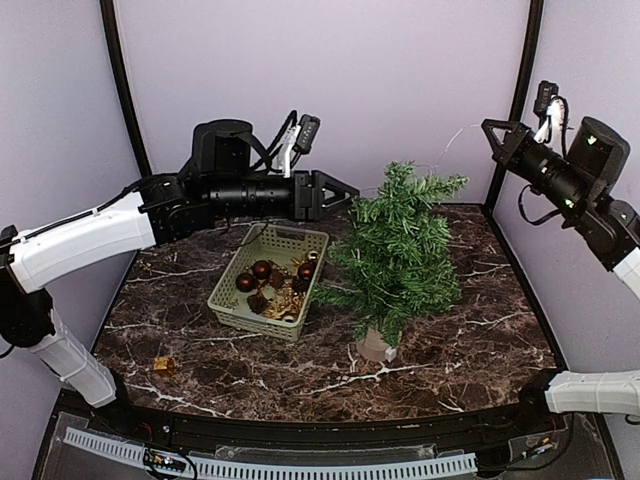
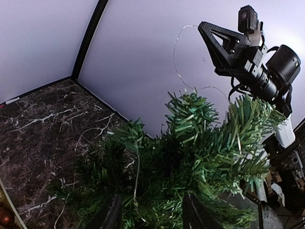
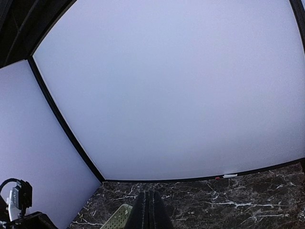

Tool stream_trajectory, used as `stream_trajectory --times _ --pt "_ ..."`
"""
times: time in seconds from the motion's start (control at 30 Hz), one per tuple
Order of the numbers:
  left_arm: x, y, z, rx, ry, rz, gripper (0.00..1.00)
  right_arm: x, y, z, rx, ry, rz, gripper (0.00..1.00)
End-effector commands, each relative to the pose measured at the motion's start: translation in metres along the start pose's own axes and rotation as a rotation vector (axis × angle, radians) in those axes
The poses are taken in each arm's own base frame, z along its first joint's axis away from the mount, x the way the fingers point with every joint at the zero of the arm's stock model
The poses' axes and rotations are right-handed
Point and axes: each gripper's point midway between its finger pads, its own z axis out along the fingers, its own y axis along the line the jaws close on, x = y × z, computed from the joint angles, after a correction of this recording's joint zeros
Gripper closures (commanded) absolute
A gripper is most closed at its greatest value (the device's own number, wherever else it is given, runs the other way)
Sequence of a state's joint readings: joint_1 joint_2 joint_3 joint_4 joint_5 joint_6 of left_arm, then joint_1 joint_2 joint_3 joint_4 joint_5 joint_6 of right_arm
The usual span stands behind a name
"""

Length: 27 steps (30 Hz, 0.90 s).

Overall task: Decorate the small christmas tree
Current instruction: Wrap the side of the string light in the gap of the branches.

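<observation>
On the marble table the small christmas tree stands upright; left gripper half-open beside it, right gripper closed.

Pale green basket — dark red baubles inside; marble table.

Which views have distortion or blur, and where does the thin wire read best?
Top external: even soft light, sharp, no glare on the small christmas tree. Left wrist: fisheye bend, wire crisp against the wall, left fingers soft. Right wrist: strong barrel curve, mostly blank wall, shut right fingers dark and soft.
</observation>
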<state>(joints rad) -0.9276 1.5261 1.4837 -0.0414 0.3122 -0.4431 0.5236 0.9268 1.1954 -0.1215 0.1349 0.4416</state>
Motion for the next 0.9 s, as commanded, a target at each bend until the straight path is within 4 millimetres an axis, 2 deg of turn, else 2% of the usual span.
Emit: stream_trajectory --times 0.0,0.17,0.27,0.4,0.7,0.87 --pt "0.009 -0.008 0.002 0.056 0.037 -0.032 0.61 -0.03 0.013 -0.003 -0.039 -0.093 -0.003 1.0" --pt "0.009 -0.007 0.009 0.069 0.029 -0.042 0.73 -0.028 0.015 0.005 -0.049 -0.091 -0.011 1.0" --pt "0.011 -0.001 0.012 0.04 0.026 -0.046 0.87 -0.031 0.016 0.012 -0.048 -0.102 -0.018 1.0" --pt "0.013 0.007 0.013 0.014 0.016 -0.051 1.0 -0.046 0.02 0.02 -0.048 -0.155 -0.027 1.0" --pt "0.007 0.008 0.008 0.034 -0.071 -0.055 1.0 -0.064 0.016 0.042 -0.004 -0.244 0.002 1.0" --pt "-0.002 0.004 0.002 0.061 -0.137 -0.047 1.0 -0.065 0.017 0.053 -0.002 -0.254 0.002 1.0"
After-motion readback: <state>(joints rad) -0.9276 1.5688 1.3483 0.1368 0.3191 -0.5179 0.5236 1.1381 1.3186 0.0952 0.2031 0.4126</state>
